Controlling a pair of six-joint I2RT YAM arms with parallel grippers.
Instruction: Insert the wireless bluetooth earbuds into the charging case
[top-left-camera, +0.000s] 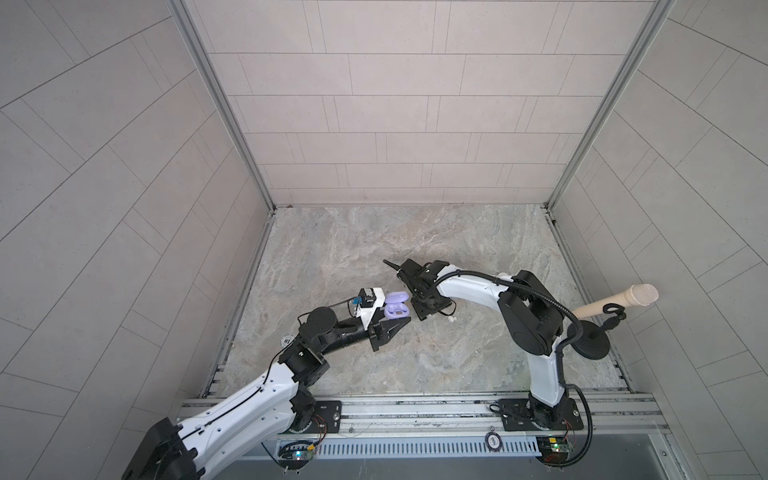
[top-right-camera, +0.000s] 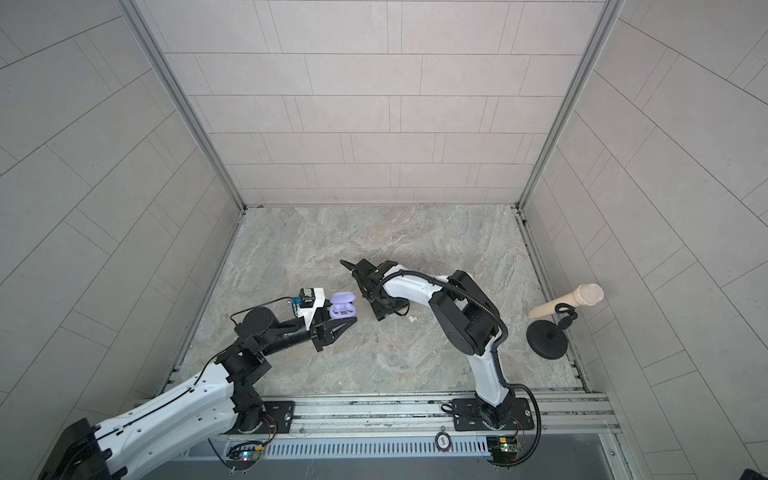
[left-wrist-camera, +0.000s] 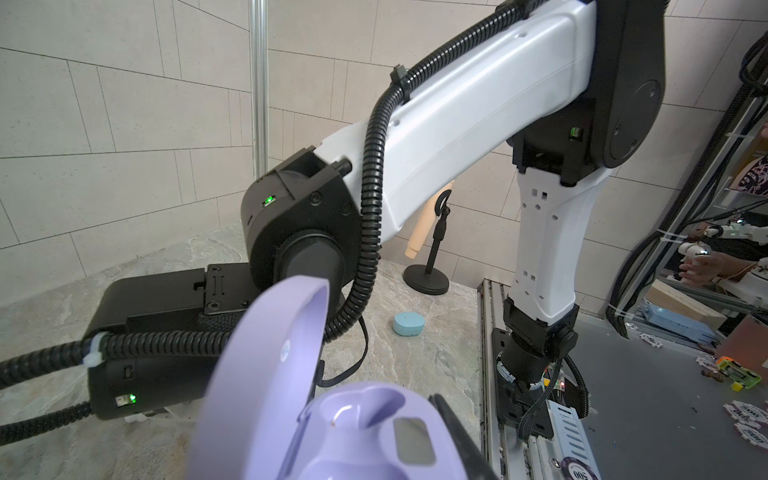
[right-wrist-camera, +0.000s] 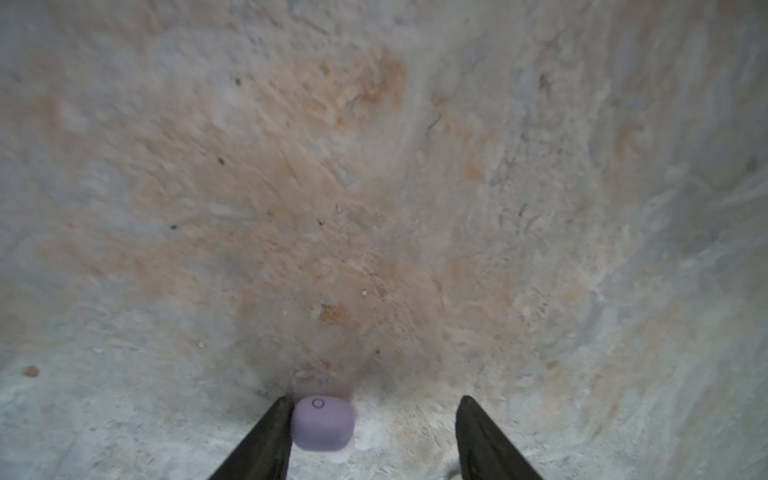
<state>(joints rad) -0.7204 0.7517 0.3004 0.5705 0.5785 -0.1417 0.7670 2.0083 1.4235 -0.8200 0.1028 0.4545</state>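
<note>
– Starting at the right gripper: its fingers are found spread, low over the worktop, with a lilac earbud lying between them, touching one finger and well apart from the other.
– What risk is noted?
– An off-centre closure is judged likely to push or roll the bud sideways, or to pinch it askew, so that it would not seat in its well.
– And the receiving side?
– The lilac charging case is pinched in the closed fingers of the left gripper, lid raised; the well in view is empty. A narrow hold on a smooth shell may be lost when the bud is pressed in. A white earbud lying near the right gripper could be knocked away.
</note>
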